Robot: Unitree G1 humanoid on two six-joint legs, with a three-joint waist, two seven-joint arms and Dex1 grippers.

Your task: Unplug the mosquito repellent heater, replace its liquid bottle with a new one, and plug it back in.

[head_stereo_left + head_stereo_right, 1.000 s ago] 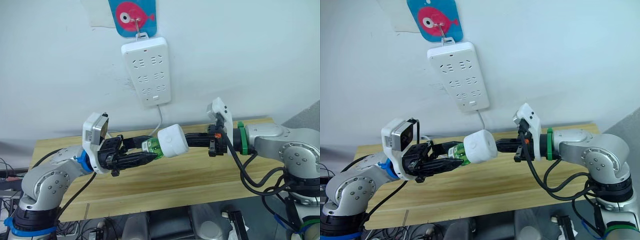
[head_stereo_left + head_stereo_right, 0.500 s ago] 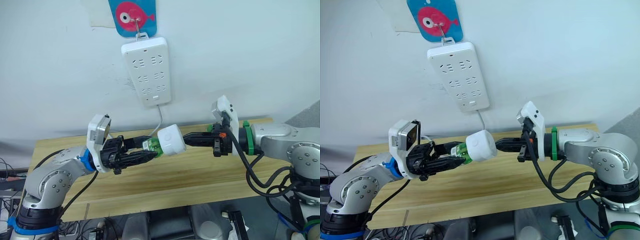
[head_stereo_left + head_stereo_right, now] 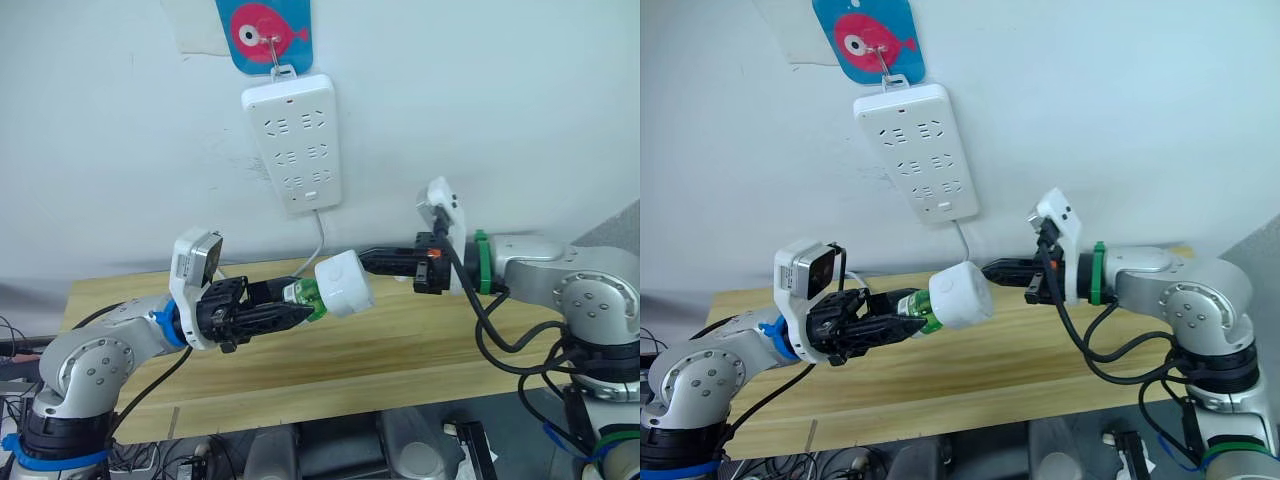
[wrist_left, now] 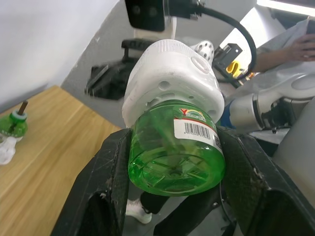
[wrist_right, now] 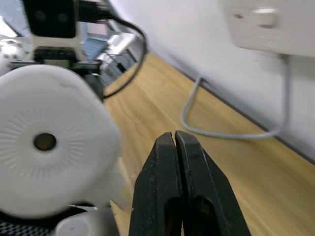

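Note:
The white mosquito repellent heater [image 3: 343,283] hangs in the air above the wooden table [image 3: 400,350], with a green liquid bottle [image 3: 303,293] fitted into it. My left gripper [image 3: 298,303] is shut on that bottle, its fingers [image 4: 110,162] on either side of the bottle [image 4: 174,147] below the heater [image 4: 170,78]. My right gripper [image 3: 366,262] is shut and empty, just right of the heater's domed end and slightly above it. The heater's round vent hole [image 5: 45,142] faces the right gripper [image 5: 175,137]. Another green bottle [image 4: 11,123] with a wick stands on the table.
A white power strip [image 3: 293,142] hangs on the wall under a blue fish hook [image 3: 265,30], and its cable [image 5: 211,128] runs down onto the table. A person's hand [image 4: 300,46] shows in the background of the left wrist view.
My right gripper has risen a little and now sits above and beside the heater's end. The left gripper still holds the bottle with the heater on it, nearly in place.

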